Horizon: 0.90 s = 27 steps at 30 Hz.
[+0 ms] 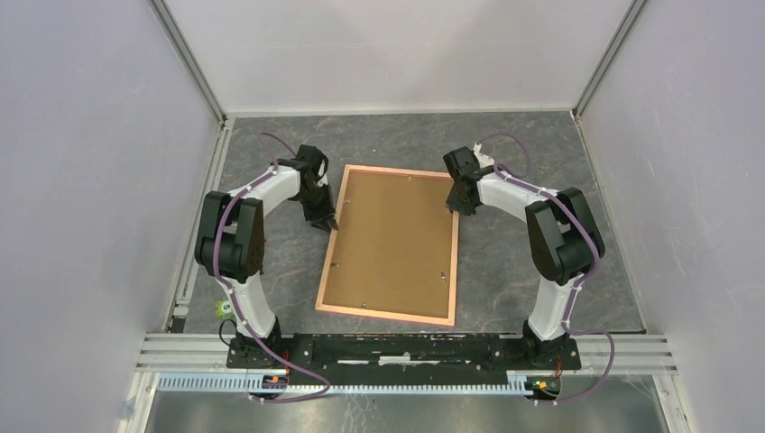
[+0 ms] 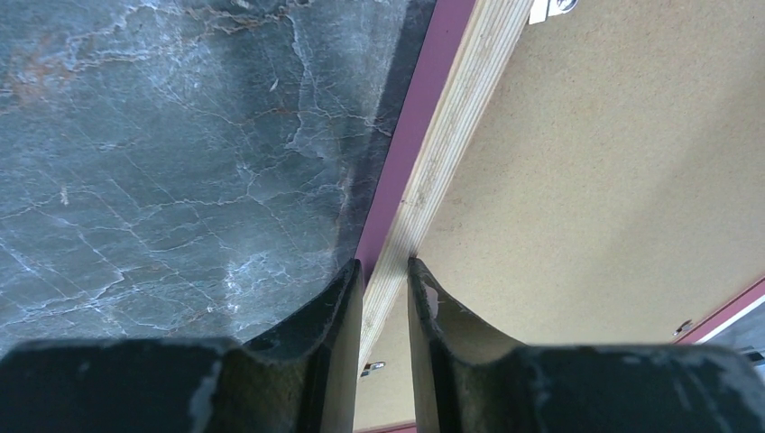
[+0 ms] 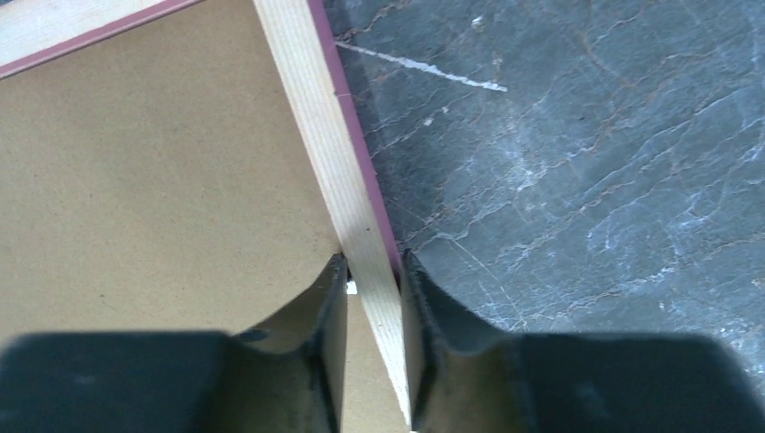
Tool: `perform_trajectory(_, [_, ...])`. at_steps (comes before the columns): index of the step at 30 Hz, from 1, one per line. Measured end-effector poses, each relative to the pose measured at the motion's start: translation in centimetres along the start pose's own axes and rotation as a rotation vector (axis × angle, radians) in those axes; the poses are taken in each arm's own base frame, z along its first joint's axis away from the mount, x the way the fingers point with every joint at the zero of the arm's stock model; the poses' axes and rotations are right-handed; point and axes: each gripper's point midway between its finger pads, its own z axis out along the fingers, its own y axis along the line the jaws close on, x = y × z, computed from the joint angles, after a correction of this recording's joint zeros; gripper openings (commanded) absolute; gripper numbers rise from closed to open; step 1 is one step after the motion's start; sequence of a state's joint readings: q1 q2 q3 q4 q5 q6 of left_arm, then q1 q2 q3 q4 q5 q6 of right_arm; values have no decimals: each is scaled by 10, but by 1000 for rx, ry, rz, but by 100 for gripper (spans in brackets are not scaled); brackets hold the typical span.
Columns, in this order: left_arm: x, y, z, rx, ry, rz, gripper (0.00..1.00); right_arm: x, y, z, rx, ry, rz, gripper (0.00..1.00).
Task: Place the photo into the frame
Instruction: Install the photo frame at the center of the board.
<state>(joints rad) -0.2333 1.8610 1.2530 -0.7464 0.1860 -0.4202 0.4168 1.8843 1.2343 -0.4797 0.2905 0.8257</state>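
Soft, even overhead light across all 3 views; the top view is sharp, its pale walls (image 1: 81, 180) bright around the dark marbled table (image 1: 397, 135); in both wrist views a narrow shadow hugs the frame (image 2: 451, 135) rail; the near gripper fingers (image 2: 329, 361) sit dark and blurred; faint sheen on the stone.

The frame (image 1: 386, 316) lies face down, so its front is hidden, and the brown backing board (image 1: 392, 239) covers whatever sits inside. Each wrist view crops the frame (more than one rail apiece). The green speck (image 1: 221, 308) at near left is too small to name.
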Motion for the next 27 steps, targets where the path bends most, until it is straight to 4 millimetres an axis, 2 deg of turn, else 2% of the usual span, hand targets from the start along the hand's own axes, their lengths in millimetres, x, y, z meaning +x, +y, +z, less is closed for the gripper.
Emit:
perform_trajectory(3, [0, 0, 0, 0, -1, 0, 31, 0, -2, 0, -7, -2, 24, 18])
perform_trajectory(6, [0, 0, 0, 2, -2, 0, 30, 0, -1, -1, -13, -3, 27, 21])
perform_trajectory(13, [0, 0, 0, 5, -10, 2, 30, -7, -6, -5, 8, -21, -62, 70])
perform_trajectory(17, [0, 0, 0, 6, -11, 2, 30, -22, -10, -16, 0, -63, -230, 80])
perform_trajectory(20, [0, 0, 0, 6, -12, 2, 30, -28, -9, -37, -76, -107, -363, 81])
perform_trajectory(24, [0, 0, 0, 6, -12, 2, 30, -8, -5, -64, -186, -99, -537, 85])
perform_trajectory(27, [0, 0, 0, 6, -12, 2, 30, 41, -1, -74, -245, -54, -701, 87])
